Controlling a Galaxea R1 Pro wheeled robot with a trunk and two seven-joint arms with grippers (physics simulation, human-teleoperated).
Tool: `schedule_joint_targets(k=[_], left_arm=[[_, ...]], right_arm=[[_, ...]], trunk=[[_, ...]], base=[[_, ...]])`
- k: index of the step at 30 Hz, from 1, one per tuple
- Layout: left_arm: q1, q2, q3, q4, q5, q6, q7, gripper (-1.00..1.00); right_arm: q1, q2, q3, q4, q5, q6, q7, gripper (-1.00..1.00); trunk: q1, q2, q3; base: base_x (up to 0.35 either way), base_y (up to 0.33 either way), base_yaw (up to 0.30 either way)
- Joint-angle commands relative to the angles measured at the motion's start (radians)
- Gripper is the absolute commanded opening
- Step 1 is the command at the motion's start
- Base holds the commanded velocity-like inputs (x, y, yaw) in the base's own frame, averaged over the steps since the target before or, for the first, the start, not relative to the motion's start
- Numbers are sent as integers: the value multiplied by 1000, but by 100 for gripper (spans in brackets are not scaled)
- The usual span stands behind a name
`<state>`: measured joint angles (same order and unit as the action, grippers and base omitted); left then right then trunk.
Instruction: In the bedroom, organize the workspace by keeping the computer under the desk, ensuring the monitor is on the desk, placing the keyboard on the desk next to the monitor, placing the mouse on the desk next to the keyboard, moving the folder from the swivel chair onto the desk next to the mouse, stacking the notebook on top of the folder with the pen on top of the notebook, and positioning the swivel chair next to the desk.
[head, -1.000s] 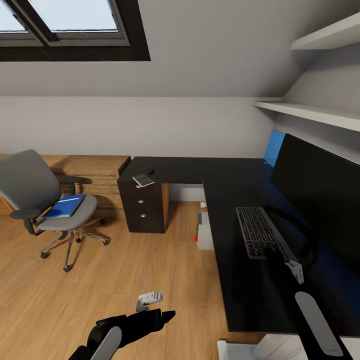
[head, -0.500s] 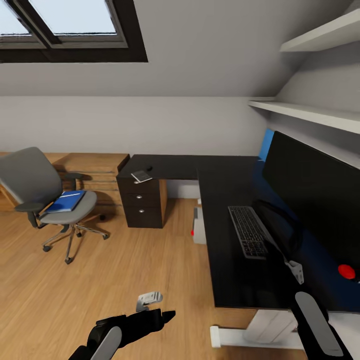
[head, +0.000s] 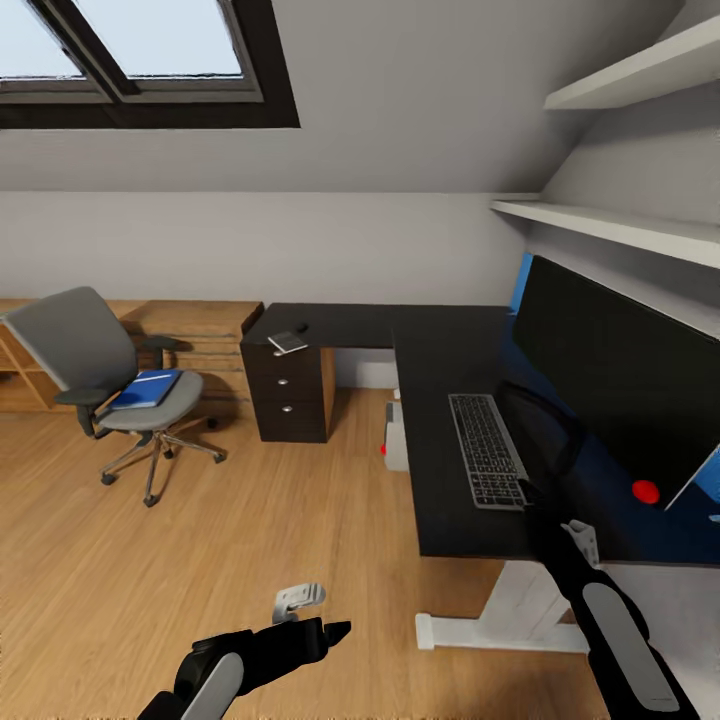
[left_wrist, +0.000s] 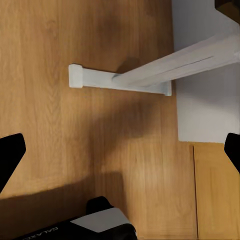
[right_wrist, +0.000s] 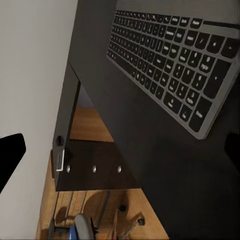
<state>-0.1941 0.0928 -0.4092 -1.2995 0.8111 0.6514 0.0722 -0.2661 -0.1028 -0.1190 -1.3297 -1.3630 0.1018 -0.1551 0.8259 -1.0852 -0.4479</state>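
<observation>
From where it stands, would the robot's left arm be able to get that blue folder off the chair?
Probably not yet. The folder lies on the swivel chair across a wide stretch of wooden floor, while the left gripper hangs low beside the robot. Nothing blocks the path, but the robot would likely have to roll closer first.

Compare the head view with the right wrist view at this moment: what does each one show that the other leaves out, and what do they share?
Head view alone: the monitor and the left gripper over the wooden floor. Right wrist view alone: a close look at the keyboard's keys. Shared: the keyboard lying on the black desk, the notebook on the far end of the desk, the drawer unit and the swivel chair with the blue folder.
</observation>
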Motion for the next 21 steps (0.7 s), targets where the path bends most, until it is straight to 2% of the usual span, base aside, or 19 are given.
schedule_joint_targets(k=[1, 15, 18, 21], left_arm=[[-1, 1, -2, -1, 10, 2, 8, 100], [-1, 1, 0, -1, 10, 2, 7, 100], [-1, 1, 0, -1, 8, 2, 7, 100], [-1, 2, 0, -1, 7, 2, 8, 100]], right_arm=[[-1, 0, 0, -2, -6, 4, -6, 100], [-1, -1, 13, -5, -1, 4, -2, 100], [0, -2, 49, -11, 12, 3, -2, 100], [0, -4, 96, -29, 42, 1, -5, 100]], trunk=[[0, -1, -1], [0, -1, -1], [0, -1, -1], [0, -1, -1]], base=[[-120, 0, 0], [-30, 0, 0], [-2, 0, 0], [-1, 0, 0]])
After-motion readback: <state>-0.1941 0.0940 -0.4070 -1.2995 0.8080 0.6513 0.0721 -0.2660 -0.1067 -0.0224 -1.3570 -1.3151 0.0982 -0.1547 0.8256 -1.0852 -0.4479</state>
